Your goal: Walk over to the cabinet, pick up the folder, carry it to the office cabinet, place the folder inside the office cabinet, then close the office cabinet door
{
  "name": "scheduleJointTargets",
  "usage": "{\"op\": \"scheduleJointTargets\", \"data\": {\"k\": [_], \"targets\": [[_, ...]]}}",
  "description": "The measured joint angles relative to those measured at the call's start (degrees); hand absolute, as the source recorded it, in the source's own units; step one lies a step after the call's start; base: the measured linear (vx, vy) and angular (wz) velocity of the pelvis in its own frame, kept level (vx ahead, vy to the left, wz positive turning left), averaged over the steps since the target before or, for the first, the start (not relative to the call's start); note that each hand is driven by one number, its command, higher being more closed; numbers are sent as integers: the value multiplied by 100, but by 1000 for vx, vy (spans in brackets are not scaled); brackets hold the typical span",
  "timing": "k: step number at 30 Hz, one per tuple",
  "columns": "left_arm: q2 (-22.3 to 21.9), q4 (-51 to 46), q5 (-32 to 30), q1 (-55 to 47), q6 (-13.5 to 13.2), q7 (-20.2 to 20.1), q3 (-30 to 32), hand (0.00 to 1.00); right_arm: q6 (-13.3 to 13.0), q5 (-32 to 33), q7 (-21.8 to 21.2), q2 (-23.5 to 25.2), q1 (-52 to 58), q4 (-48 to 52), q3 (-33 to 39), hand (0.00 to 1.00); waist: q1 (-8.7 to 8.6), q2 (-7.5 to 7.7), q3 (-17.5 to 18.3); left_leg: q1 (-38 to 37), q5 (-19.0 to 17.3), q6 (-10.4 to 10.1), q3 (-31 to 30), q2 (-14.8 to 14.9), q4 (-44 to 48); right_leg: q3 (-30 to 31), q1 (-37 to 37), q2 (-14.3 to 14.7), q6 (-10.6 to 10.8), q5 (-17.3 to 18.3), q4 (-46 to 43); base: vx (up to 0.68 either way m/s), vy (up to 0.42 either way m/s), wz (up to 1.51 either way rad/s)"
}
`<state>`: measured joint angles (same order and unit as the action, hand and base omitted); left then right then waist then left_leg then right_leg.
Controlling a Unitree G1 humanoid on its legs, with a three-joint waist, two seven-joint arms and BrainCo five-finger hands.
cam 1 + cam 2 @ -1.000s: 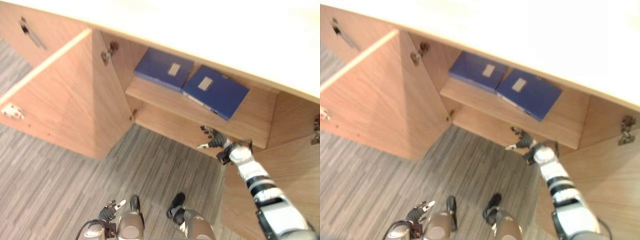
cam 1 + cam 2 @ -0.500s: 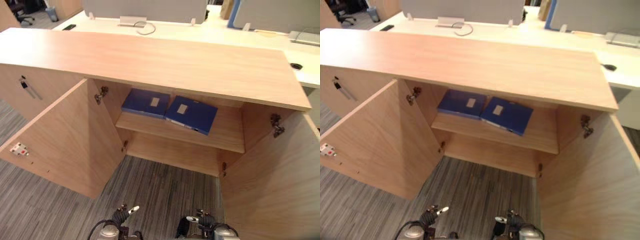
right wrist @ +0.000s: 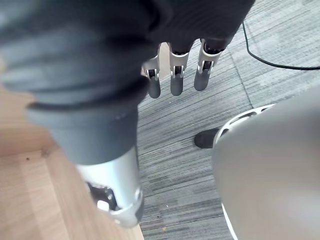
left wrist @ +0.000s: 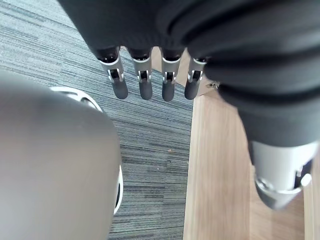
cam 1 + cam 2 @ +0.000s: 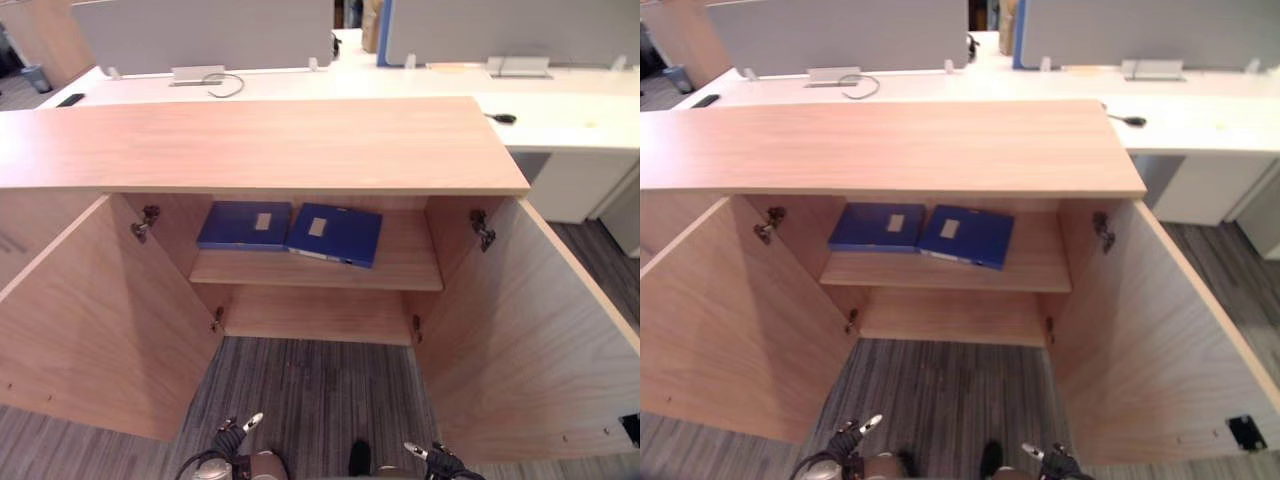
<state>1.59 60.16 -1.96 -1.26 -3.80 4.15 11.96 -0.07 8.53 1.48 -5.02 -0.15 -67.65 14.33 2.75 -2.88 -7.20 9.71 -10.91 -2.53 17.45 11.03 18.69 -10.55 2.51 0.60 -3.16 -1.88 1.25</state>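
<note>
Blue flat rectangular folder (image 5: 333, 233) lies on the upper shelf (image 5: 400, 272) of the light wooden cabinet (image 5: 260, 145), well ahead of and above both hands, just beside a second blue folder (image 5: 244, 224). Your left hand (image 4: 142, 82) and right hand (image 3: 176, 80) hang over grey striped carpet (image 4: 150, 150), fingers straight, holding nothing.

At the back a white worktop (image 5: 560, 110) runs across, two grey partition screens (image 5: 200, 35) standing along its far edge. A black cable (image 5: 228, 88) loops on it by the left screen, and a small dark object (image 5: 503, 118) lies toward its right end. Down below, grey striped carpet (image 5: 310, 385) covers the floor.
</note>
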Motion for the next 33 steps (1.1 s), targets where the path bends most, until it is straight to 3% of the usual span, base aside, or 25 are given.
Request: {"op": "scheduleJointTargets", "data": {"k": [2, 3, 5, 8, 10, 11, 13, 16, 17, 19, 21, 22, 23, 26, 28, 33], "targets": [[-30, 81, -30, 0, 16, -2, 46, 0, -6, 2, -3, -20, -25, 9, -25, 0, -9, -89, 57, -86, 278, -82, -68, -104, -436, 80, 54, 17, 92, -7, 78, 122, 65, -48], [-18, 106, -40, 50, 13, -11, 81, 0, -8, 5, -6, -14, -16, 6, 16, 0, -27, -19, 4, -103, 316, -66, -56, -179, -415, 67, 107, -83, 176, 10, -32, 111, 52, -2], [-33, 116, -79, 35, 28, -12, 134, 0, 1, -35, -8, 2, 19, -6, 44, 0, -29, -31, 77, -147, 442, 14, -86, -218, -448, 47, 66, -103, 203, 1, -39, 125, 46, 7], [-25, 117, -235, 47, 43, -13, 79, 0, -1, -112, -24, 32, -18, -1, 33, 0, -12, -6, 110, -319, 471, 68, -65, -367, -581, 38, 256, -272, 356, 432, -724, 221, 66, 1], [-19, 122, -249, 26, 50, -8, -35, 0, -6, -304, -46, 42, -20, 43, 8, 0, -16, 97, 138, -783, 513, 89, 81, -638, -841, 113, 555, -665, 459, 1039, -1964, 291, 140, -2], [-18, 126, -250, 23, 51, -8, -88, 0, -6, -310, -55, 42, -23, 47, 3, 0, -17, 102, 142, -928, 502, 97, 113, -714, -913, 123, 583, -759, 491, 1152, -2249, 276, 142, -4], [3, 125, -254, 5, 49, -7, -345, 0, -22, -338, -80, 50, -130, 84, -105, 0, -13, 142, 112, -1434, 488, 116, 196, -945, -1132, 86, 812, -1095, 577, 1296, -3466, 277, 174, -6], [106, 112, -326, 9, 38, -2, -640, 0, -34, -549, -36, 56, -203, 294, -609, 0, -81, 199, 104, -1851, 419, 191, 40, -1077, -1463, 79, 1042, -1354, 581, 1259, -4478, 190, 83, 22], [154, 113, -341, 37, 27, 7, -724, 0, -49, -561, -3, 52, -278, 409, -896, 0, -142, 234, 71, -1878, 409, 206, -71, -1073, -1478, 149, 1264, -1380, 582, 1427, -4803, 175, -2, 41], [252, 115, -415, 64, 28, 54, -790, 0, -31, -692, -1, 101, -319, 804, -1388, 0, -192, 233, 9, -1844, 409, 205, -244, -908, -1469, 259, 1392, -1181, 596, 1764, -4517, 152, -134, 39], [332, 113, -518, 105, 17, 80, -914, 0, -25, -897, 29, 143, -288, 1540, -1739, 0, -216, 246, 7, -1721, 432, 121, -404, -746, -1437, 681, 1434, -889, 649, 1717, -3582, 167, -255, 49], [435, 109, -654, 107, -26, 84, -1008, 0, -56, -1086, 58, 164, -216, 2100, -1861, 0, -213, 450, 93, -1645, 411, 16, -504, -862, -1449, 973, 1326, -977, 752, 1067, -2678, 156, -266, 49], [352, 107, -822, 125, -45, 98, -1051, 0, -125, -1329, 130, 103, -259, 2472, -1904, 0, -194, 347, 45, -1661, 370, -132, -575, -776, -1439, 906, 1333, -954, 798, 1032, -2768, 127, -209, 41], [185, 101, -997, 61, -147, 101, -1061, 0, -232, -1988, 260, -111, -254, 3319, -2126, 0, -161, 176, 155, -1465, 439, -216, -590, -563, -1414, 711, 1299, -778, 721, 990, -2506, 75, -184, 18], [141, -12, -991, 34, -209, 98, -1117, 0, -344, -2629, 349, -220, -238, 3897, -2125, 0, -185, 163, 167, -1363, 507, -305, -711, -414, -1438, 470, 1210, -682, 624, 922, -2290, 33, -116, 34], [184, -102, -1006, -42, -235, 39, -1296, 0, -500, -3533, 521, -371, -276, 4320, -2132, 0, -116, 158, 191, -1268, 562, -379, -894, -371, -1450, 233, 1034, -696, 628, 834, -2033, 15, -3, 29]]}}
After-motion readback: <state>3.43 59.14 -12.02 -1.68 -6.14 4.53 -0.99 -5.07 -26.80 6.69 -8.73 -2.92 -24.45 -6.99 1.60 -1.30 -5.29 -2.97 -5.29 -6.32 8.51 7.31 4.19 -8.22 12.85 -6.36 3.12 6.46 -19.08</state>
